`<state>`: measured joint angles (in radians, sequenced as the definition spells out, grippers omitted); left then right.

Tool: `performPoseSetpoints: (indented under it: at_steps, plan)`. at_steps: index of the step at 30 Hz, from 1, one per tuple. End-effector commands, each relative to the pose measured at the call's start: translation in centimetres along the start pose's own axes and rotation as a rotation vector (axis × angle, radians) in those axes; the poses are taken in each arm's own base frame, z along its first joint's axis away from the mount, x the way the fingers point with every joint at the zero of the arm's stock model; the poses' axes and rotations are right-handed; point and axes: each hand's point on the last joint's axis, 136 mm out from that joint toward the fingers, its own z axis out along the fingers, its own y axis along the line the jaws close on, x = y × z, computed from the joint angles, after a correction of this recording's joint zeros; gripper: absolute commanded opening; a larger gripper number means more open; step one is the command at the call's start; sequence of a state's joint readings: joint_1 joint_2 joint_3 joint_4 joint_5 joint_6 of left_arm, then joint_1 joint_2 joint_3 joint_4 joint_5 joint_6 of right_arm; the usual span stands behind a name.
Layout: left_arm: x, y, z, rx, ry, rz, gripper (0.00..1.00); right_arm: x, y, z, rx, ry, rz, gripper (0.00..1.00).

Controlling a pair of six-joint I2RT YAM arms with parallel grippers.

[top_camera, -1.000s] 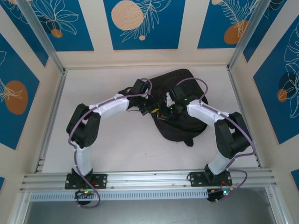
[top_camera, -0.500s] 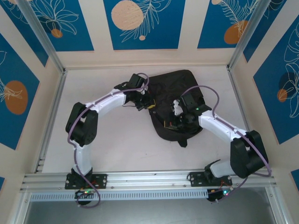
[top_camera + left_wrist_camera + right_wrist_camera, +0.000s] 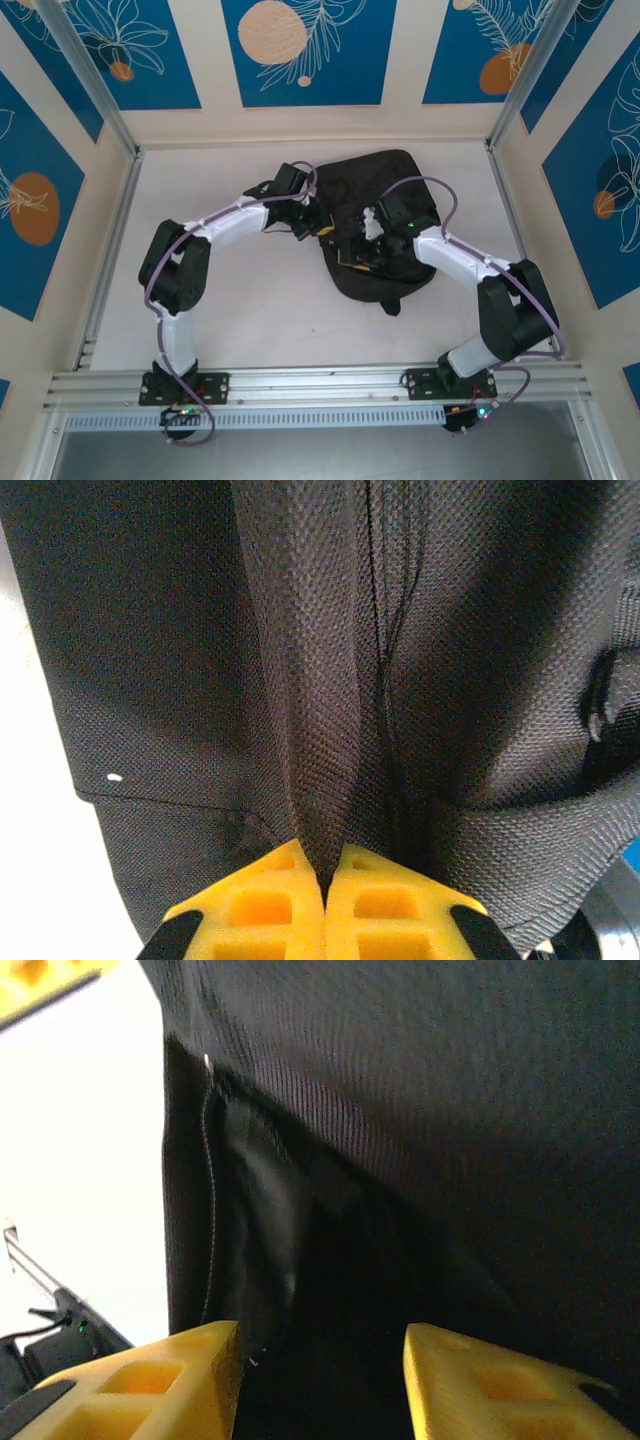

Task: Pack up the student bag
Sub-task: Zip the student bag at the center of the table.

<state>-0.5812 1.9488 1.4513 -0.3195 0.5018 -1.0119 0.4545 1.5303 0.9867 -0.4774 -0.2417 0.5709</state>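
Half a second on, I'm keeping the left gripper (image 3: 325, 875) clenched on a fold of the student bag (image 3: 385, 178), far-centre on the table (image 3: 230, 300), while the right gripper (image 3: 320, 1360), spread empty, is edging toward its opening.

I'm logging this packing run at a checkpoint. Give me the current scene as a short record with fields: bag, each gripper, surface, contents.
bag: student bag, black fabric, lying flat
surface: white table
left gripper: jaws shut on a raised fold of the bag's fabric, at the bag's left side
right gripper: jaws open, apart in front of a dark recess in the bag
contents: cannot tell, the bag's inside is too dark
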Motion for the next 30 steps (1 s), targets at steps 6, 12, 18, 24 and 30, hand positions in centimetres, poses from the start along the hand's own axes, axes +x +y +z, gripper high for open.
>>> performPoseSetpoints:
  at_steps: [6,12,18,24,30]
  plan:
    - [2.8,-1.7,0.0,0.072,0.076,-0.043,0.00,-4.3,2.9,2.6,-0.057,-0.014,-0.061,0.42]
    - [2.7,-2.3,0.5,0.089,0.081,-0.050,0.00,-4.6,0.6,4.8,0.013,0.029,0.002,0.28]
    - [2.5,-1.4,1.0,0.056,0.082,-0.038,0.00,-4.7,1.3,4.6,-0.106,0.033,0.032,0.03]
    - [0.7,1.6,0.4,-0.085,0.038,0.011,0.00,-3.7,2.4,1.5,-0.123,-0.010,-0.037,0.00]
    - [-1.4,3.0,-0.3,-0.144,-0.020,0.018,0.00,-1.4,2.1,-0.9,-0.086,0.005,-0.060,0.00]
